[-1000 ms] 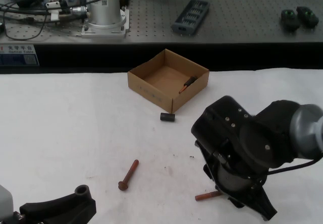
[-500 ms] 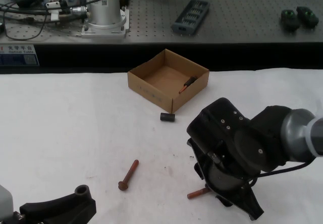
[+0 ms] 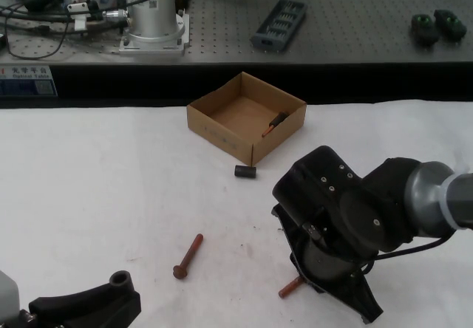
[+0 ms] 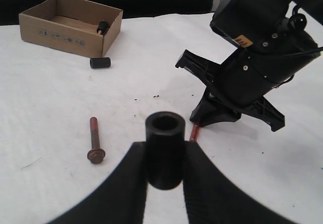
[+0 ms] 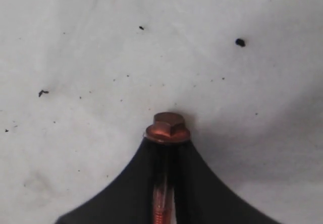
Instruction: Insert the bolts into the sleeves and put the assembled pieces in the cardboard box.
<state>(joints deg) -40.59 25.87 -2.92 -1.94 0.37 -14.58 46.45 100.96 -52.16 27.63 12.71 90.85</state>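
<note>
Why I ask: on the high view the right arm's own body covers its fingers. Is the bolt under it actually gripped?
Observer: Yes. In the right wrist view the right gripper is shut on the bolt, with the shank between the fingers and the hex head just past their tips.
Operator: And the sleeve on the left side, is its bore free?
Observer: It looks empty. In the left wrist view the left gripper is shut on the sleeve, whose open end faces the camera.
</note>
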